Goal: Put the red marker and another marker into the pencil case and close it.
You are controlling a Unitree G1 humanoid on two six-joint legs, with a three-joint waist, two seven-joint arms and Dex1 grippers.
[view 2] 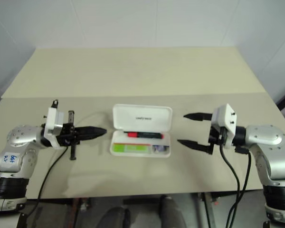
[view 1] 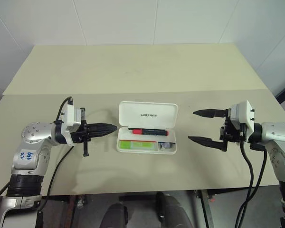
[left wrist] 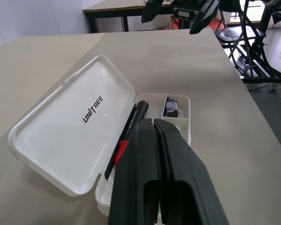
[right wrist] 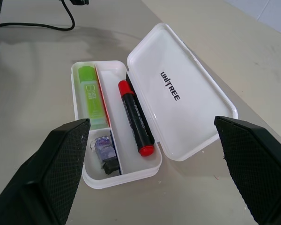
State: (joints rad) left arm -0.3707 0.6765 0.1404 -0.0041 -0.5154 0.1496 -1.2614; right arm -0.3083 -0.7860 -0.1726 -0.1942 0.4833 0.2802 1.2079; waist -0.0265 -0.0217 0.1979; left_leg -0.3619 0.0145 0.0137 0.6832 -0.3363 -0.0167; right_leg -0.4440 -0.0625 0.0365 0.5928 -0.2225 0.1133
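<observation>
The white pencil case (view 1: 147,114) lies open at the table's middle, its lid with the dark logo folded back. In its rear compartment rests the red marker (view 1: 147,131), red cap toward the left. The lime-green highlighter (view 1: 137,145) fills the front compartment. My left gripper (view 1: 111,128) is shut and empty, pointing at the case's left end with its tip just short of the rim. To the right of the case my right gripper (view 1: 192,126) stands open, a short gap away, with nothing between its fingers. The right wrist view shows both the red marker (right wrist: 136,115) and the highlighter (right wrist: 91,96) lying flat inside.
A small dark and purple item (right wrist: 105,150) sits in the case's little end compartment. The beige table (view 1: 133,66) stretches bare behind the case. A black cable (view 1: 57,166) hangs from my left arm over the front edge.
</observation>
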